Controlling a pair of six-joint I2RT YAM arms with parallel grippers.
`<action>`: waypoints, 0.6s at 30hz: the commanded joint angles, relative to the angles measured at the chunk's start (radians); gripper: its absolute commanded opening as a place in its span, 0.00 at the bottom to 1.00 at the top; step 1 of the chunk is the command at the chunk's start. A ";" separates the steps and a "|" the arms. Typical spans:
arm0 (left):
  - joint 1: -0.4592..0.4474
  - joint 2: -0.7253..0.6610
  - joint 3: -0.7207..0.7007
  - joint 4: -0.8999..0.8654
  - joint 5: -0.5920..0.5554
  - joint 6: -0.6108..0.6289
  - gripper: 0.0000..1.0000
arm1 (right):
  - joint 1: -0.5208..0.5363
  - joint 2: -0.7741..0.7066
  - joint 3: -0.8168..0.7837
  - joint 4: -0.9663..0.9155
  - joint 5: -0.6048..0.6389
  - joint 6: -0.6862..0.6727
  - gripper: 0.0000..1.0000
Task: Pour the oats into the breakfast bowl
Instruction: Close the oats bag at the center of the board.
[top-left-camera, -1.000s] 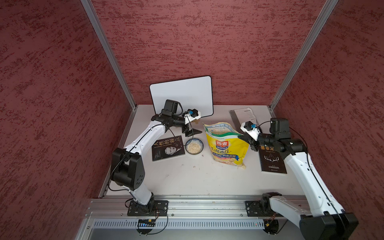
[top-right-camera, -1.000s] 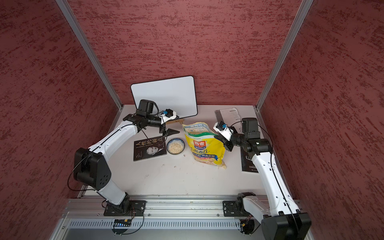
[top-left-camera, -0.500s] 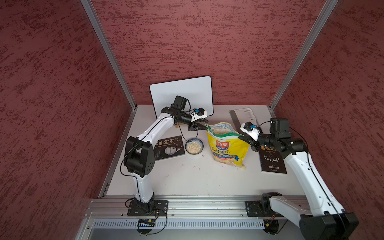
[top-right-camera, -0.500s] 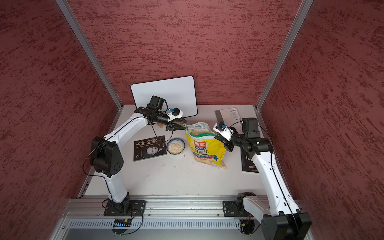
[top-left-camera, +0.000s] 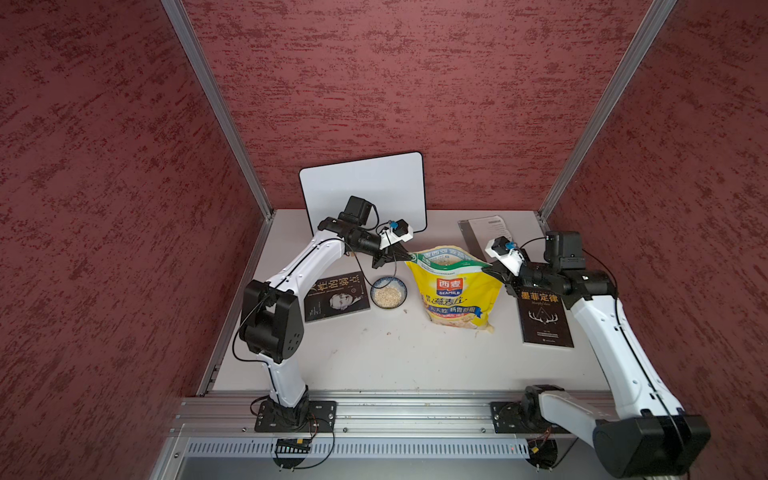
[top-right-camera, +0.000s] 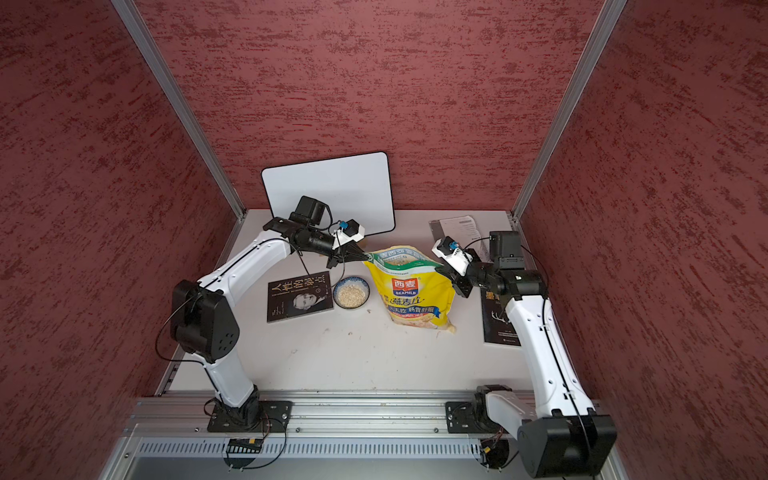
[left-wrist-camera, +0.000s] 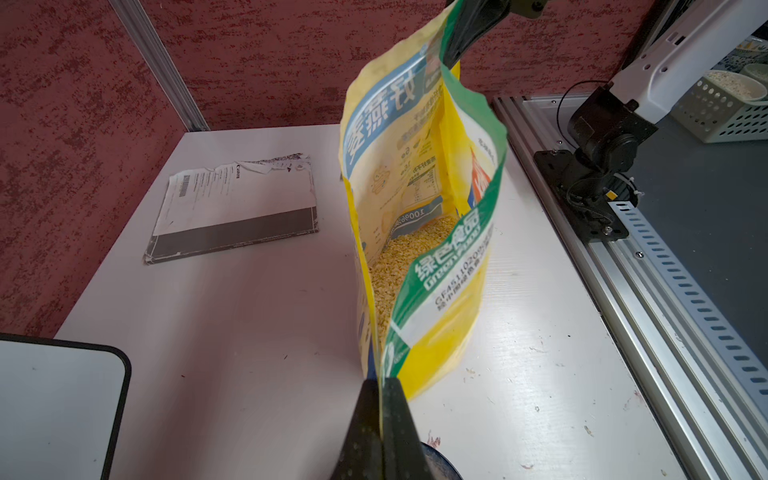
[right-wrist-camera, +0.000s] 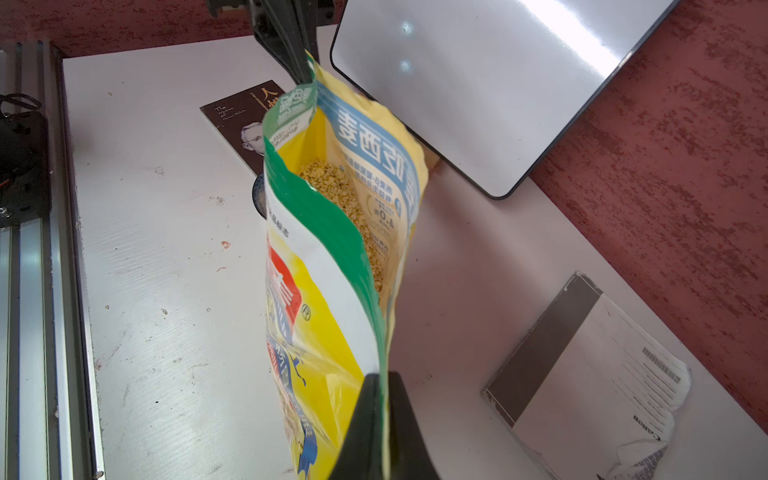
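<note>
Both hands, left hand (left-wrist-camera: 380, 384) and right hand (right-wrist-camera: 384, 380), pinch the pouch's (top-left-camera: 453, 293) top corners.

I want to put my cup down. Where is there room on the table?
The wide bare front strip of the table, between the pouch and the rail. It is crowded farther back: bowl, books, both grippers.

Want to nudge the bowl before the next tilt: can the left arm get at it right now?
Probably not yet. The left gripper is shut on the pouch corner, so it must let go first. The bowl sits close below it, uncovered.
</note>
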 joint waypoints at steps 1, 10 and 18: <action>0.001 -0.143 -0.053 0.137 -0.051 -0.148 0.00 | -0.059 -0.034 0.029 0.011 0.003 0.014 0.00; -0.043 -0.306 -0.174 0.143 -0.250 -0.312 0.00 | -0.153 -0.032 0.017 0.024 0.000 0.006 0.00; -0.135 -0.333 -0.296 0.263 -0.363 -0.319 0.00 | -0.124 -0.047 -0.075 0.110 -0.134 -0.004 0.00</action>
